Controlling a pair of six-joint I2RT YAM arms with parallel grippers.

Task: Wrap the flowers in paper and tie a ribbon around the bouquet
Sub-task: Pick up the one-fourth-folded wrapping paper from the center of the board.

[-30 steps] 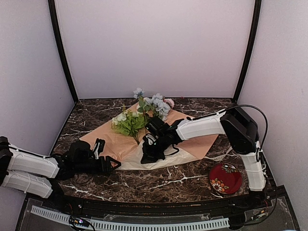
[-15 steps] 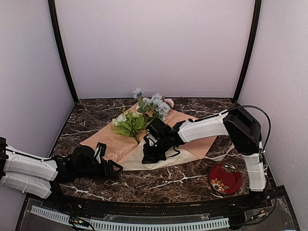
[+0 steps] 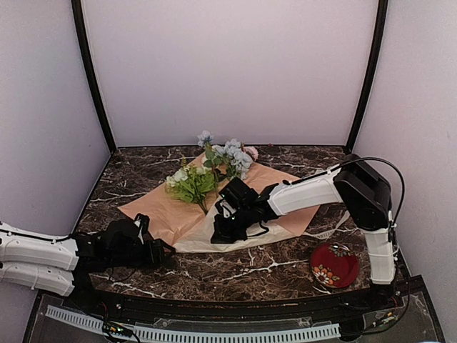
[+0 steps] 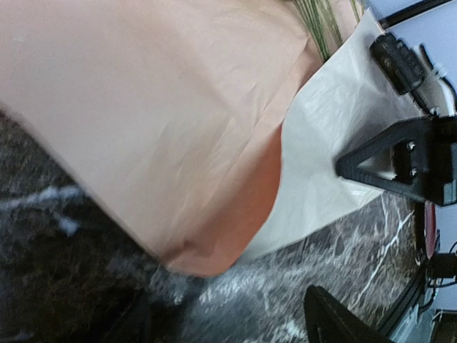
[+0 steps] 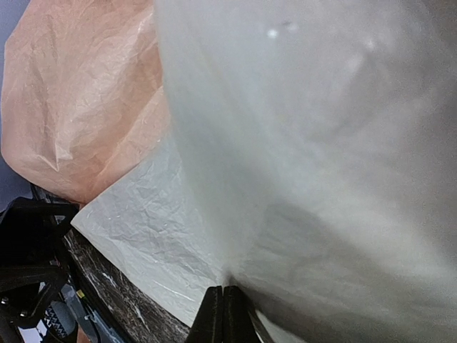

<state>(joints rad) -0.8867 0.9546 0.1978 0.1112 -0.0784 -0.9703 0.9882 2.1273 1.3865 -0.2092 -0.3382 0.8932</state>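
One paper holds the flowers lying on it.

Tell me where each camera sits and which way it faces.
Top external: above and behind the bases, looking down on the table; left arm and right arm show.
Left wrist: low beside the paper's near edge, facing across it; left fingers open.
Right wrist: close against the paper; right fingers shut on it.
Shared: both wrist views show the peach-over-cream fold.

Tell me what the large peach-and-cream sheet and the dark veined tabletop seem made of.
The large peach-and-cream sheet: thin paper, matte, judging by fine crinkles and soft folds. The dark veined tabletop: looks like smooth marble, white veins on brown-black, though possibly a printed laminate.
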